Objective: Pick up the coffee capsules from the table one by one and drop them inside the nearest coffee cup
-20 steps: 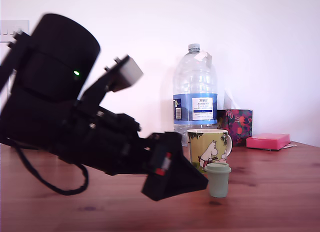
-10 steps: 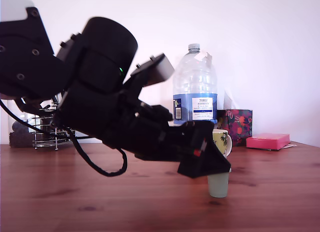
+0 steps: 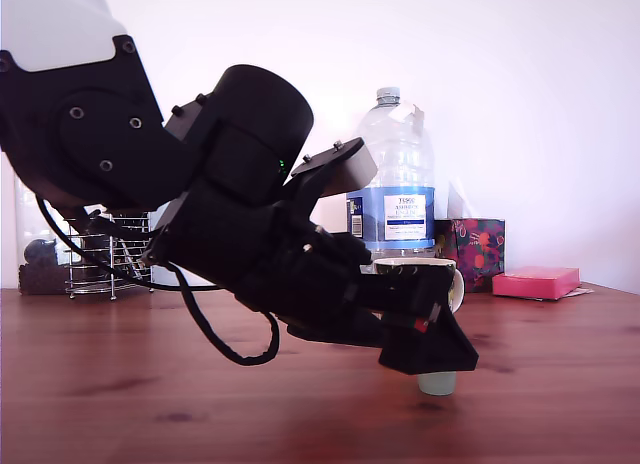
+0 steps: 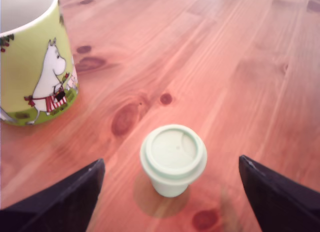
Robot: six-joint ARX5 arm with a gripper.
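Hovering over sage-green capsule (image 4: 173,159), gripper (image 4: 172,192) spread wide, nothing gripped; Moomin mug (image 4: 31,67) at 10 o'clock, capsule not yet grasped.

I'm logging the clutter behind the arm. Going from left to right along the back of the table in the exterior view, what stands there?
Wire rack → clear water bottle → patterned tissue box → pink box. The mug and the green capsule are left out, being mostly covered by the end effector.
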